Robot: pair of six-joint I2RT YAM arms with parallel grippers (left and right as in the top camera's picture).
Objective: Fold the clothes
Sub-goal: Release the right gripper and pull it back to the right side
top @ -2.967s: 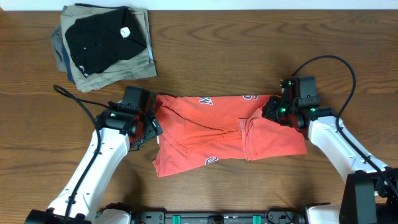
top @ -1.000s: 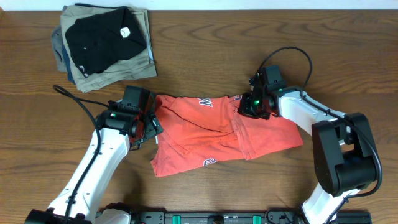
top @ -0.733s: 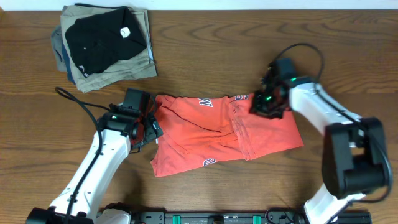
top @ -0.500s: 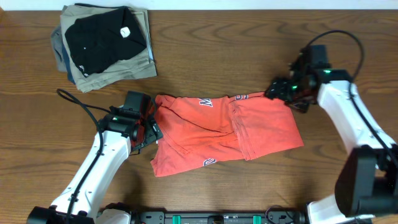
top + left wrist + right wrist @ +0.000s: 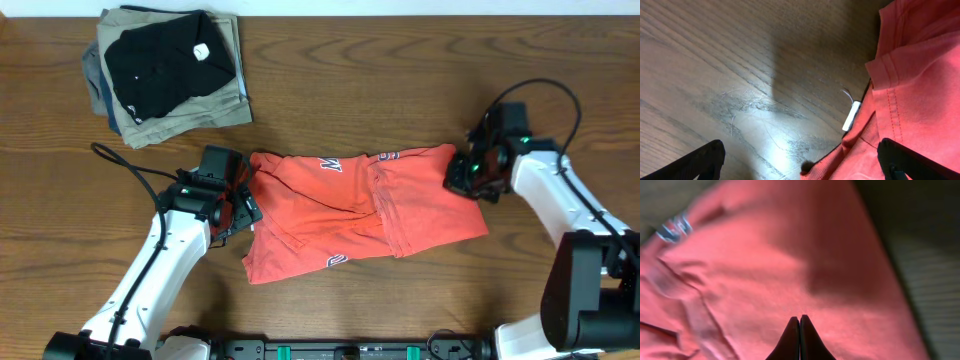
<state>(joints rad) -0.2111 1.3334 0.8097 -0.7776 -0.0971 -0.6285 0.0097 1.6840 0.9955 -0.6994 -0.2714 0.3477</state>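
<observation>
Item 1, the clothes: the red-orange T-shirt [image 5: 340, 215] lies on the wooden table [image 5: 400, 80] at the centre of the overhead frame, slightly below the middle. It is partly gathered, stretched from left to right, with creases and an overlapping fold running down its middle. White block lettering [image 5: 331, 163] shows along its upper edge, and a second patch shows near its lower edge.

Item 2, left arm: the left gripper [image 5: 244, 203] sits at the shirt's left edge, left of centre in the overhead frame. Its pincer is spread wide. In the left wrist view the two fingers [image 5: 707, 157] appear in the lower corners of the frame. Between them are bare wood, a hemmed edge of the shirt and the small white neck tag [image 5: 851, 115]. No cloth is gripped.

Item 3, right arm: the right gripper [image 5: 462, 178] is at the shirt's upper right corner, right of centre in the overhead frame. In the right wrist view its fingertips [image 5: 800, 335] are pressed together at the bottom centre, pointing over the red cloth, which fills most of that frame. Whether any fabric is caught between them cannot be told.

Item 4, other goods: a stack of folded garments [image 5: 215, 110] sits in the upper left of the overhead frame, well apart from the shirt. A black garment [image 5: 150, 65] with a white tag [image 5: 201, 52] lies on top, with khaki and blue layers beneath.
</observation>
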